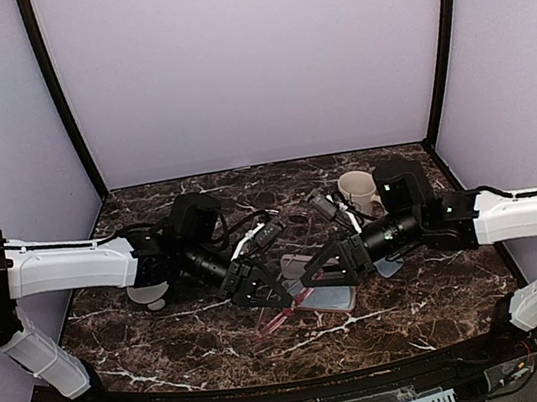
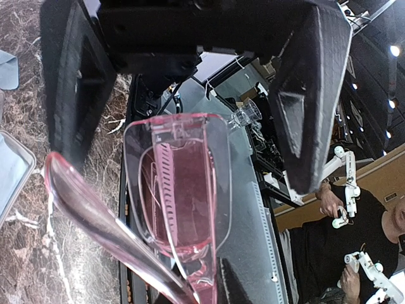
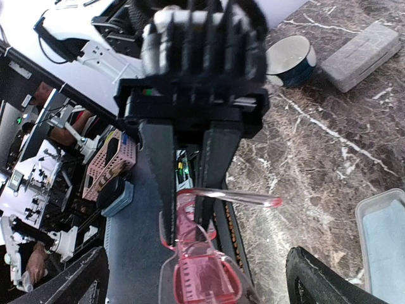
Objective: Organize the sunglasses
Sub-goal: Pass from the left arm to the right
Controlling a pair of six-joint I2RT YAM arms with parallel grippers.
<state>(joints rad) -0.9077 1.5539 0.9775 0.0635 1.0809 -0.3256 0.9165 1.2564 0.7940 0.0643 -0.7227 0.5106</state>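
The red-pink translucent sunglasses [image 1: 285, 312] hang high above the marble table [image 1: 169, 347], mid-table between the two arms. My left gripper [image 1: 261, 285] is shut on their frame. In the right wrist view its two black fingers [image 3: 161, 183] pinch the frame's upper edge, and the sunglasses [image 3: 204, 278] have one temple arm sticking out to the right. My right gripper [image 1: 305, 274] faces them, open, its fingers [image 2: 310, 95] standing wide on either side of the sunglasses [image 2: 183, 190] without touching.
An open case [image 1: 332, 299] lined with a light blue cloth lies under the right gripper. A white mug [image 1: 358, 188] stands behind it. A white bowl [image 1: 149, 295] sits under the left arm, and a closed grey case [image 3: 361, 47] lies beyond it.
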